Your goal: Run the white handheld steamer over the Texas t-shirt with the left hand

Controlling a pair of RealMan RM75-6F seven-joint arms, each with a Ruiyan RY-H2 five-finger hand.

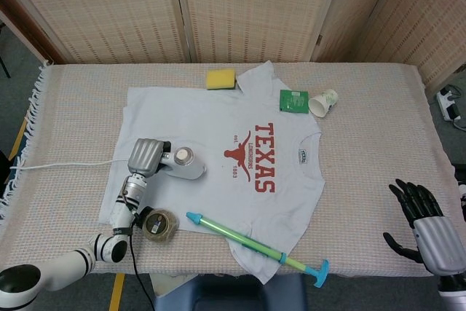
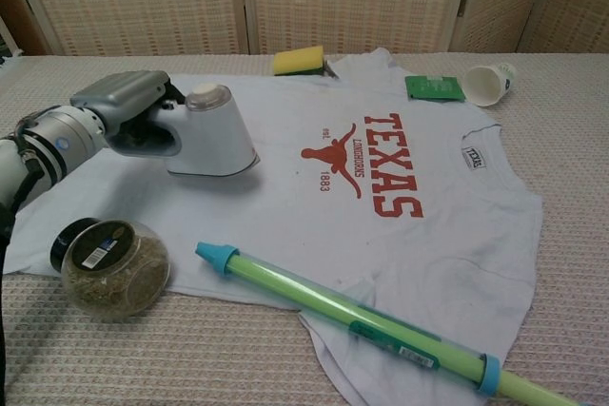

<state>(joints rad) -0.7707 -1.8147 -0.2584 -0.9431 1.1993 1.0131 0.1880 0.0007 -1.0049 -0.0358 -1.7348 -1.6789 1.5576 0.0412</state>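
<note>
One left hand [image 2: 128, 111] gripping steamer [image 2: 214, 135], jar [image 2: 114, 268] nearby, right hand [image 1: 426, 223] spread empty

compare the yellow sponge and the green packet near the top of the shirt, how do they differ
The yellow sponge is a thick block, while the green packet looks thin and flat. The sponge lies over the t-shirt's far edge; the packet lies partly on the shirt's shoulder edge and partly on the table cloth, next to the tipped paper cup. The sponge is plain; the packet shows print. Both are roughly rectangular and far from both hands.
</note>
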